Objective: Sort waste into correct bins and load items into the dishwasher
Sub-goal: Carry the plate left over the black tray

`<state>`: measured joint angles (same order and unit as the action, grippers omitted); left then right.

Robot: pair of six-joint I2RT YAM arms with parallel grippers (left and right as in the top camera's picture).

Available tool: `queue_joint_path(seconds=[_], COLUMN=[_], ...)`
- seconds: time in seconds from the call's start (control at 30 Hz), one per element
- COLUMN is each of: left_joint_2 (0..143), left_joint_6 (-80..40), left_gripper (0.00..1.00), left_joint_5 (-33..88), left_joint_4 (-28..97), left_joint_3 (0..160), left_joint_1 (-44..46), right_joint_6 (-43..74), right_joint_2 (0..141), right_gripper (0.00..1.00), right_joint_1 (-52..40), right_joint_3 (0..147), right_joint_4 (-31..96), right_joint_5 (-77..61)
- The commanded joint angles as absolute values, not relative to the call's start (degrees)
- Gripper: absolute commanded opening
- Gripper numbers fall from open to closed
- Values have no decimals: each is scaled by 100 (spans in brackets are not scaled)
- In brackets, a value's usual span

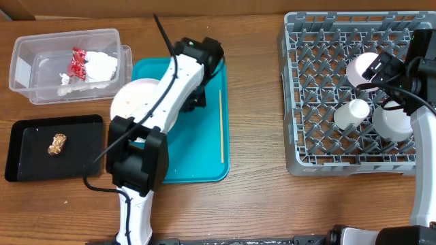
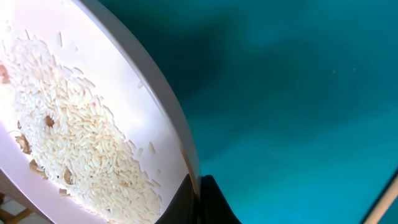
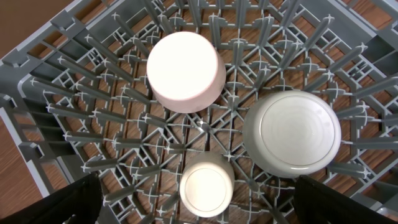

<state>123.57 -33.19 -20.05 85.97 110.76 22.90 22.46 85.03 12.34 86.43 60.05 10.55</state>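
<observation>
A white plate with rice on it is held above the left part of the teal tray. My left gripper is shut on the plate's right rim. In the left wrist view the two fingers pinch the rim of the plate, with rice and a few food bits on it. My right gripper hovers open and empty over the grey dish rack. In the right wrist view its fingers spread above a small white cup.
The rack also holds a larger upturned cup and an upturned bowl. A wooden chopstick lies on the tray's right side. A clear bin with wrappers stands at the back left. A black tray holds a food scrap.
</observation>
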Motion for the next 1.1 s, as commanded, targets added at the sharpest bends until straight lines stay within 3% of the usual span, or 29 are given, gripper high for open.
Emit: queue_joint_path(seconds=[0.0, 0.23, 0.67, 1.07], left_joint_2=[12394, 12394, 12396, 12398], left_joint_6=[-3494, -3472, -3210, -2652], left_gripper=[4, 4, 4, 4], left_joint_5=[-2290, -2051, -1039, 198], left_joint_4=[8820, 9231, 8687, 8591], left_joint_3=[11583, 12431, 12390, 12390], left_joint_1=[1920, 884, -819, -1638], right_joint_6=[2255, 2257, 2257, 2255], right_joint_2=[8499, 8499, 8499, 8499], right_gripper=[100, 100, 100, 100], right_joint_1=[1240, 1240, 1240, 1240], right_joint_3=[8696, 8696, 8696, 8696], right_joint_4=[5994, 5994, 5994, 5994], right_joint_5=[1111, 1111, 1111, 1111])
